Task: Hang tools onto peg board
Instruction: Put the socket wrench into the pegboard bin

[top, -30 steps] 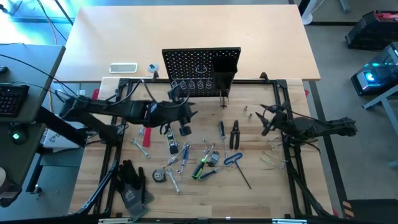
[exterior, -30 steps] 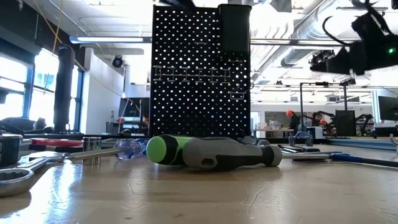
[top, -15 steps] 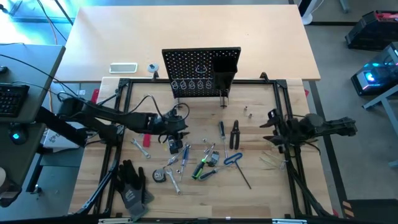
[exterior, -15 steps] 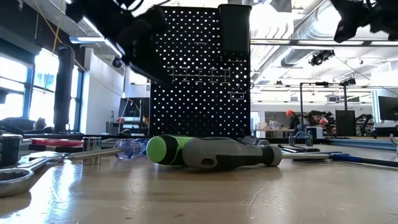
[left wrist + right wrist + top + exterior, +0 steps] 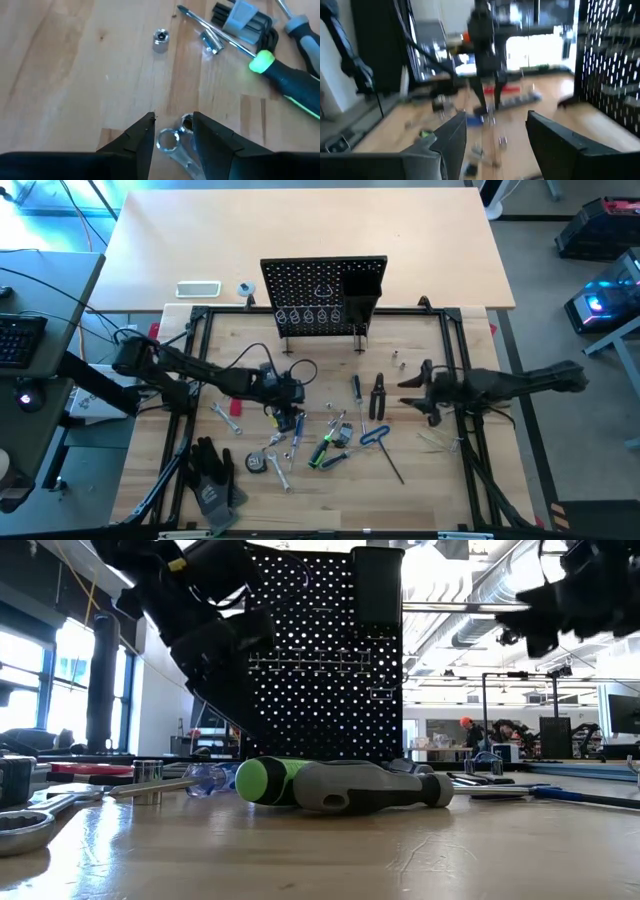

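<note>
Far left of counter (image 5: 420, 480): black gloves (image 5: 212, 476) lying flat near front edge, clear of the tools. Red-black flat tool (image 5: 236, 400) just behind them.

Left gripper (image 5: 284, 416) low over the cluttered middle-left of the counter, reaching in from the left. From the wrist, fingers (image 5: 135, 142) parted with a clear gap, straddling the ring end of a silver wrench (image 5: 172, 142); not closed on it, contact cannot be told. Small silver socket (image 5: 160, 40) lying apart from it on bare wood. Green-handled screwdriver (image 5: 325, 450) just right of the gripper, on its side; in the low view lying across the foreground (image 5: 340, 785). Blue-handled screwdriver (image 5: 297, 427) beside the gripper, touching nothing visible. More wrenches and small bits scattered around, too small to sort.

Centre rear: peg board (image 5: 323, 292) upright at the back edge of the work area, row of wire rings along its lower part, black box bin (image 5: 362, 290) on its right side. No tool seen hanging on it. White flat device (image 5: 198, 289) lying left of the board on the rear surface.

Centre right: black-handled screwdriver (image 5: 355, 392) and black pliers (image 5: 379, 396) side by side, near each other, not touching. Blue-handled hex key (image 5: 375, 435) in front of them.

Right: right gripper (image 5: 412, 385) raised off the counter, just right of the pliers, pointing left. Fingers (image 5: 450, 137) wide apart, nothing between them.
</note>
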You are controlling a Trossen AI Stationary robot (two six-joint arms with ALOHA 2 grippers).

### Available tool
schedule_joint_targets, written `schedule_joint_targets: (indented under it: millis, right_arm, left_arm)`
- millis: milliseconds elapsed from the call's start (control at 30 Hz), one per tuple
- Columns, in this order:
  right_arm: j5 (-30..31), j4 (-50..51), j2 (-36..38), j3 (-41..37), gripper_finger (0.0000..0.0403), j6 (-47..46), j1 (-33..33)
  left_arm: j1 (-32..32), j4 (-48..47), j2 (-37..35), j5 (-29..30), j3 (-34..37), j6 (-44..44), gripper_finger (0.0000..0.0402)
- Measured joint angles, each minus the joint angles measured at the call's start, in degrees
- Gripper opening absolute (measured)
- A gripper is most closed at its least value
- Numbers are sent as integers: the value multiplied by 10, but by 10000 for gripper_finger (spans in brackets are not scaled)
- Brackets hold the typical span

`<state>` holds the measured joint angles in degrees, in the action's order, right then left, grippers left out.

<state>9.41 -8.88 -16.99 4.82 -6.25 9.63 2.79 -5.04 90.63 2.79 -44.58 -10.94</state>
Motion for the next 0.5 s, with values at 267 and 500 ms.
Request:
schedule_joint_targets:
  millis: [267,500]
  right_arm:
    - [13,-139,-192,0,200,-12,0]
    - [11,-245,-358,22,200,-8,-14]
  left_arm:
    - [0,6,4,-2,0,-9,127]
    - [9,24,-10,48,0,13,127]
